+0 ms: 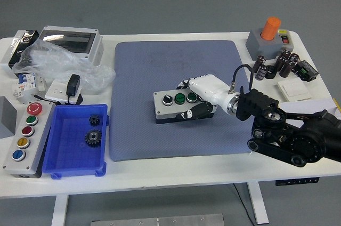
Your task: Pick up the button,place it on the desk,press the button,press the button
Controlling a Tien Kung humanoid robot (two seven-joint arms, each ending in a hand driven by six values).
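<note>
A grey button box [169, 107] with a black knob and green buttons on top lies on the blue-grey mat [149, 77] near its middle. My right hand [198, 98], white with black fingertips, is closed around the box's right end: fingers over the top by the green buttons, thumb [195, 112] against the front side. The black right arm [287, 130] comes in from the lower right. The left hand is out of view.
A larger grey button panel [22, 138] with red, green, yellow and blue buttons lies at the left edge. A blue tray [74, 154] holds two gears. Plastic bag, electrical boxes and an adapter at back left. An orange-topped box [269, 37], capacitors and a white switch at back right.
</note>
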